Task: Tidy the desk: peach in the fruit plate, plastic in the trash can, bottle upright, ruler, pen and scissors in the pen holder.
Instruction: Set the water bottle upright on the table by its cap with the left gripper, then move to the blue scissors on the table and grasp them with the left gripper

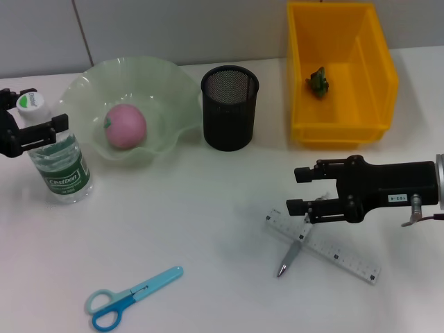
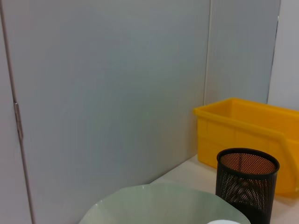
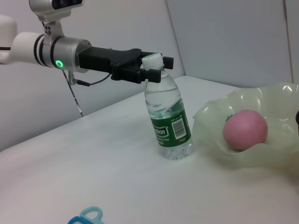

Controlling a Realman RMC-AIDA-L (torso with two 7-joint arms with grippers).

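The yellow trash can [image 1: 341, 76] already holds the plastic [image 1: 318, 81], the fruit plate [image 1: 132, 104] the peach [image 1: 125, 126]. Left claw [image 1: 38, 119] grips the upright bottle [image 1: 59, 161] at its neck. Right claw [image 1: 300, 190], parted and empty, hovers over the crossed ruler [image 1: 326, 247] and pen [image 1: 291, 256] (probably next): descend, pinch one.

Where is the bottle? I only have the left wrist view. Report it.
Observer: The bottle stands upright on the table beside the fruit plate, with the left gripper at its neck.
Operator: Tell me what's in the plate.
Observer: The pink peach lies in it.
Operator: Now report the right gripper.
Observer: The right gripper is open, just above where the ruler and pen lie crossed.
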